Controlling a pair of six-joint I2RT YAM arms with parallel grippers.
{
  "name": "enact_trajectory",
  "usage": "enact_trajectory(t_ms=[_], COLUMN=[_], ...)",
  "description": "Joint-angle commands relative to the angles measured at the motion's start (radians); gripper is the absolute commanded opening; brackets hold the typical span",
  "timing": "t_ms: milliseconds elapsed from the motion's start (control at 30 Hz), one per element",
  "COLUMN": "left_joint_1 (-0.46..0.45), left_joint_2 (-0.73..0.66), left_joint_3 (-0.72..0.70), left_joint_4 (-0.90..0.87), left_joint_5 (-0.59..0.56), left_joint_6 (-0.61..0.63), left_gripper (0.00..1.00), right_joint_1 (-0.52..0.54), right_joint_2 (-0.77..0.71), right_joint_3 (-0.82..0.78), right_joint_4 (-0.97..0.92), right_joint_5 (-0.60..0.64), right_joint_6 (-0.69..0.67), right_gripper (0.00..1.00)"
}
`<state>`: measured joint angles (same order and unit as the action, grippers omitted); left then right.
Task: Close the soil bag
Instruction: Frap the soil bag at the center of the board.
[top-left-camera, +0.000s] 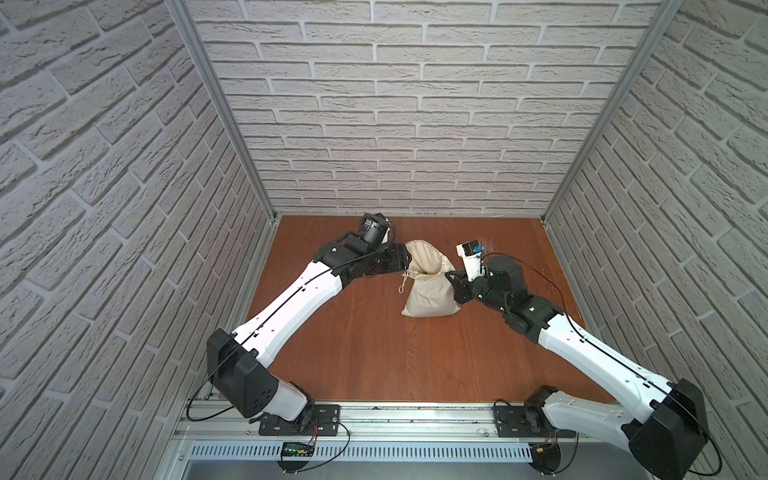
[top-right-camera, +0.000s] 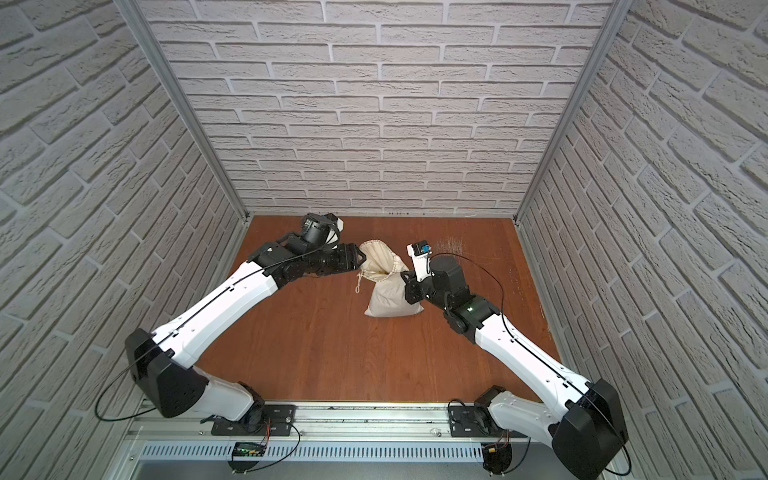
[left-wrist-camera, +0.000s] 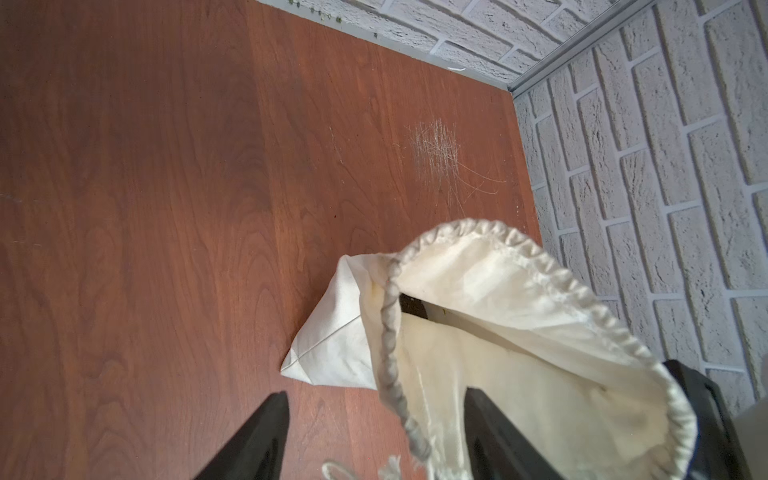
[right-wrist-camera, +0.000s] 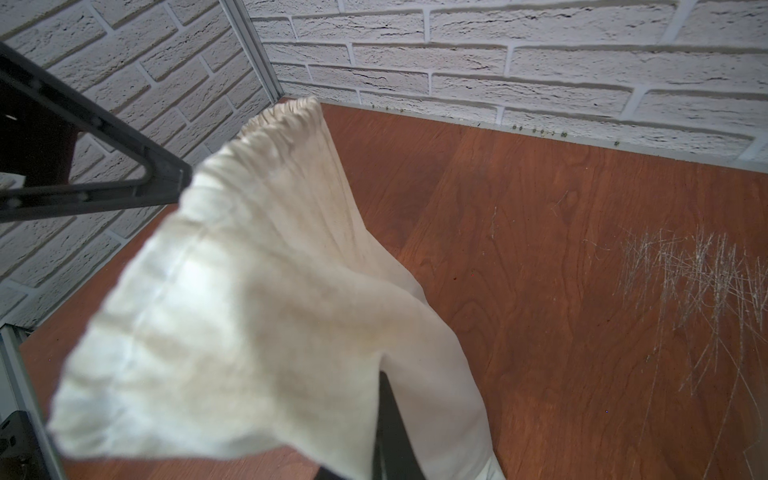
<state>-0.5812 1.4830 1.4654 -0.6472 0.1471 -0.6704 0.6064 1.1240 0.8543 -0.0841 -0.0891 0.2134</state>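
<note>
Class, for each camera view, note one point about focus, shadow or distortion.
Right wrist view: the soil bag is blurred near the lens, the table sharp. Left wrist view: the left gripper reads as a dark silhouette. Both top views: distortion splays the brick walls outward.

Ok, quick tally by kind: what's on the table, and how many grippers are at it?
Bags: 1, the bag, mouth open.
Cords: 1, the cord, hanging from its hem.
Grippers: 2, the left gripper open at the hem, the right gripper shut on the hem.
Total: 4.
</note>
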Motion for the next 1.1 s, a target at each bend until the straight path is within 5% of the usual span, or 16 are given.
enact_trajectory(t_ms=[0,333,600,667,767,1000,1067], left_joint_1=[0.001,-0.005,-0.034,-0.034,-0.032,-0.027,-0.025], left_joint_2=[0.022,0.044,0.042,0.04,0.047,0.053,0.051], left_joint_3=[0.011,-0.049,-0.087,-0.101,-0.096,-0.062,-0.052], left_joint_4=[0.059,0.112,0.141,0.155,0.156,0.142,0.135], left_joint_5=[0.041,0.08,0.077,0.076,0.078,0.079,0.078], left_joint_6=[0.002,-0.021,-0.047,-0.052,-0.048,-0.029,-0.022], left_gripper=[0.65,0.49,0.52,0.41,0.01,0.0,0.0], right_joint_1=[0.016,0.022,0.023,0.021,0.023,0.021,0.02], right_joint_2=[-0.03,-0.032,-0.026,-0.022,-0.018,-0.036,-0.051], right_joint_3=[-0.012,-0.016,-0.012,-0.01,-0.01,0.02,0.054], right_joint_4=[0.064,0.061,0.069,0.071,0.068,-0.008,-0.079], right_joint_5=[-0.008,0.005,0.014,0.008,0.003,0.025,0.04], right_joint_6=[0.013,0.012,0.013,0.016,0.018,0.014,0.015], right_gripper=[0.03,0.03,0.03,0.03,0.03,0.05,0.17])
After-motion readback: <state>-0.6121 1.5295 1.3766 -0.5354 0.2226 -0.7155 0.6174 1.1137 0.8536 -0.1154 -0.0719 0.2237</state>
